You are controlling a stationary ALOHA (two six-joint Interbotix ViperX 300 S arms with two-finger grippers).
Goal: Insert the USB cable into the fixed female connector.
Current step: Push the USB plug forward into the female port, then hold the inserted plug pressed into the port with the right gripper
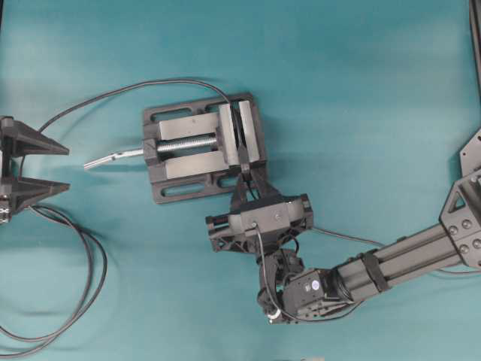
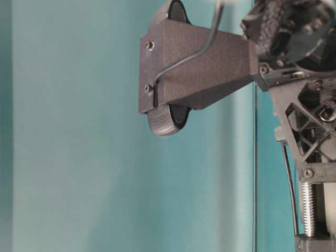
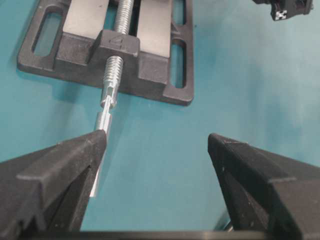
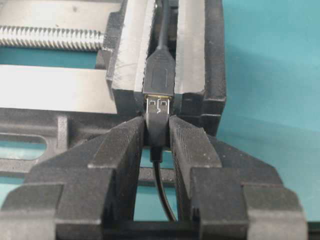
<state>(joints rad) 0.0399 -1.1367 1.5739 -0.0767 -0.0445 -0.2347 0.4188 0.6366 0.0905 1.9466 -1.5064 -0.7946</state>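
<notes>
The insertion step is in hand. The right gripper is pinching the plug of the USB cable between its fingers, with the thin black lead trailing back between them. The plug's metal tip is meeting the mouth of the fixed female connector, which is sitting clamped between the steel cheeks of the vise. In the right wrist view a band of bare metal is showing between the plug body and the socket, so the plug is looking only partly seated; how deep it has gone is hard to judge from this angle.

In the overhead view the vise is sitting a little toward the far edge of the tabletop, left of its middle, with the right gripper reaching its near-right corner. The connector's own dark cable is curving away toward the left edge.

The left gripper is waiting at the left edge with its fingers spread wide and holding nothing, pointing at the vise's silver screw handle.

The next move is calling for a straight push along the socket's axis, keeping the plug level and square, until the metal shell disappears into the connector; only then should the fingers be letting go.
</notes>
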